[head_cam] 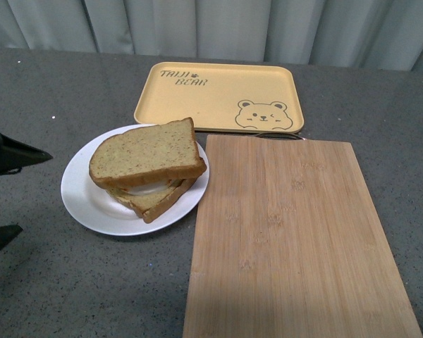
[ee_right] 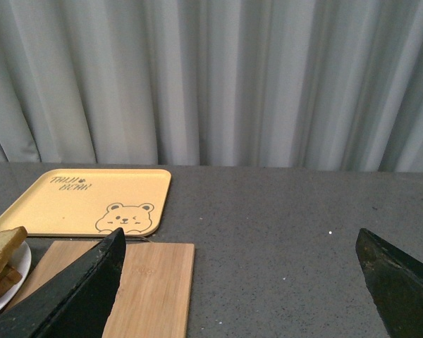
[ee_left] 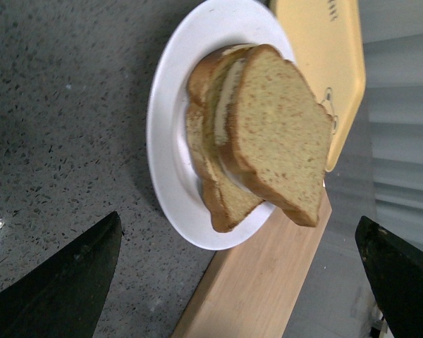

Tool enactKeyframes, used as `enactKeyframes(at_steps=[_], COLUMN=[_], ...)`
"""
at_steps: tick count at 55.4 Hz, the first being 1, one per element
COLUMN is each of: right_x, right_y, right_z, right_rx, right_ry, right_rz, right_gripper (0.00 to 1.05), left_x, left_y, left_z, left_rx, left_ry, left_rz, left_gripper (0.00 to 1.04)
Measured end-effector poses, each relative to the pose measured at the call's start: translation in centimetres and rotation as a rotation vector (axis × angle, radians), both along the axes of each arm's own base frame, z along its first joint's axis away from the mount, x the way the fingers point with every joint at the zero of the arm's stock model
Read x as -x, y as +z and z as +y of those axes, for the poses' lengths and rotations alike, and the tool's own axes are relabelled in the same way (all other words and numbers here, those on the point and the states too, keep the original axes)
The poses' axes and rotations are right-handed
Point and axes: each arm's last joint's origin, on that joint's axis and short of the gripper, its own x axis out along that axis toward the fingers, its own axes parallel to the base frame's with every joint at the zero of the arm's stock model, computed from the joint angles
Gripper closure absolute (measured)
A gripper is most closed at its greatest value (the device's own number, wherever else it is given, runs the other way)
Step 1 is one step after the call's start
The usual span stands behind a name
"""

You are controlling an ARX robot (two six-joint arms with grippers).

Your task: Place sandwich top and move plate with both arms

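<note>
Two slices of bread are stacked on the plate (head_cam: pixel 80 196), with a pale white layer (head_cam: pixel 152 187) showing between them. The sandwich top (head_cam: pixel 146 151) is the upper one, lying flat on the stack but turned askew to the lower slice (head_cam: pixel 161 202), so its corners overhang. Its long axis runs roughly left to right across the front view, with the rounded end toward the left and the squarer crust end toward the cutting board (head_cam: pixel 289 239). The plate sits on the grey worktop (head_cam: pixel 56 282), its rim touching the board's left edge. Behind both lies the yellow bear-print tray (head_cam: pixel 197 105), just beside the board's far edge.

The left hand (head_cam: pixel 35 190) hangs left of the plate, near it but apart. Its fingers (ee_left: pixel 70 282) are spread wide and grip nothing. The right hand (ee_right: pixel 240 232) appears only in its own wrist view, likewise spread and holding nothing, facing the curtain (ee_right: pixel 268 77).
</note>
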Motion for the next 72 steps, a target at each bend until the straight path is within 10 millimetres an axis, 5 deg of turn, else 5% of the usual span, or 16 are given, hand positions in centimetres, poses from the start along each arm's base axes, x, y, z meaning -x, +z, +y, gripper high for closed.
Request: enactKeyframes(at_steps=[14, 45, 63, 72], right_x=[0.0, 0.0, 0.0, 0.0], right_y=[0.0, 0.0, 0.0, 0.0], right_z=[0.0, 0.0, 0.0, 0.0], right_rx=[0.000, 0.000, 0.000, 0.000], right_ry=[0.000, 0.000, 0.000, 0.000], right_rz=[0.000, 0.000, 0.000, 0.000], right_gripper=[0.09, 0.09, 0.09, 0.09], left_x=[-2.0, -3.6, -5.0, -5.8], left_y=[-3.0, -4.7, -5.8, -5.9], left_z=[-0.7, -1.6, -1.7, -1.6], left_rx=[-0.003, -0.013, -0.012, 0.011], left_ry=[-0.028, -0.104, -0.105, -0.089], left_rz=[0.089, 0.161, 0.189, 0.187], left_gripper=[0.07, 0.07, 0.57, 0.90])
